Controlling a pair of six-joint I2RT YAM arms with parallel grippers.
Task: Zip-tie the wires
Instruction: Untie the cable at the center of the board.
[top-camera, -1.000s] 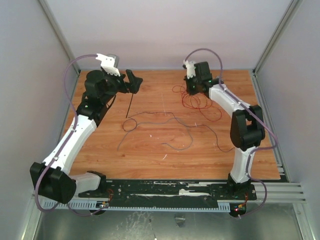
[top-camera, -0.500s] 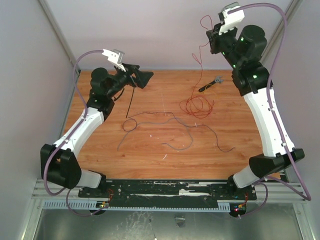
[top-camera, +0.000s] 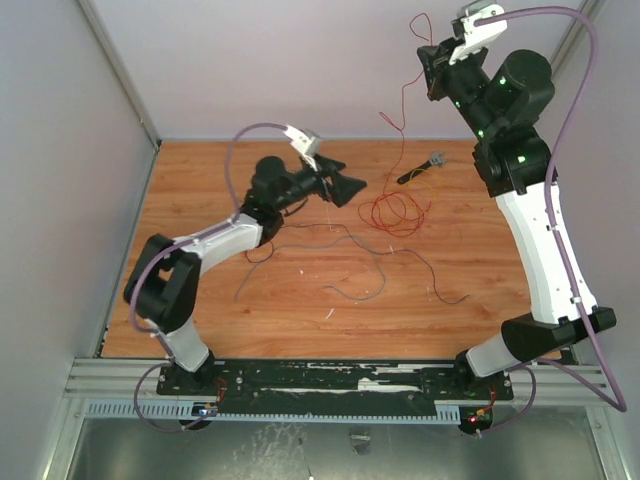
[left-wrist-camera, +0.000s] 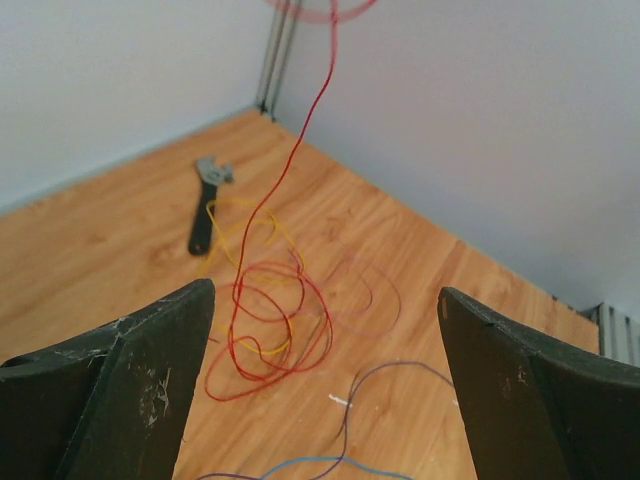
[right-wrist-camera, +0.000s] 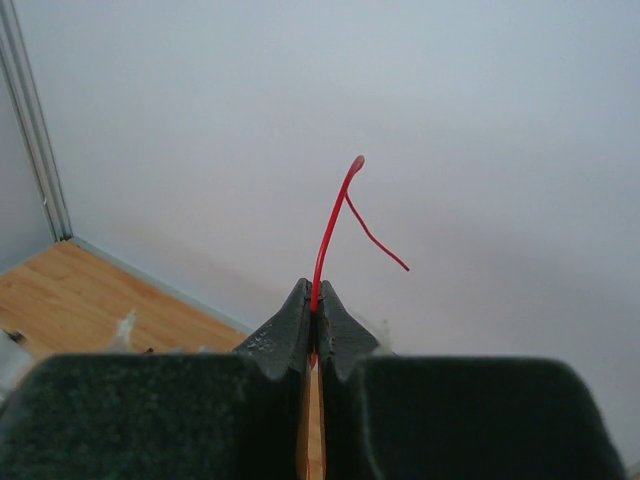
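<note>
- The right gripper (right-wrist-camera: 312, 300) has its fingers pressed together on a single red strand of the wires (top-camera: 395, 212). A short end of that strand curls out above the fingertips.
- It holds this strand high above the table (top-camera: 480, 290). From below its fingers the strand hangs down to a loose red coil lying on the wood.
- The left gripper (left-wrist-camera: 325, 290) has its fingers spread wide and holds nothing. The hanging strand and the red coil show in the gap between them, a little ahead of the tips.
- Darker and grey strands (top-camera: 340, 260) sprawl over the table behind and below the left fingers, apart from the red coil, so the wires are not gathered into one bundle.
- The zip tie cannot be made out in any view. It may be hidden under the left arm, and neither gripper has it.
- A short black tool (left-wrist-camera: 205, 205) lies beyond the coil, well ahead of the left fingers.
- Judgement: the task is at an early stage. Gathering the wires, fetching the zip tie, looping it and pulling it tight all remain.
</note>
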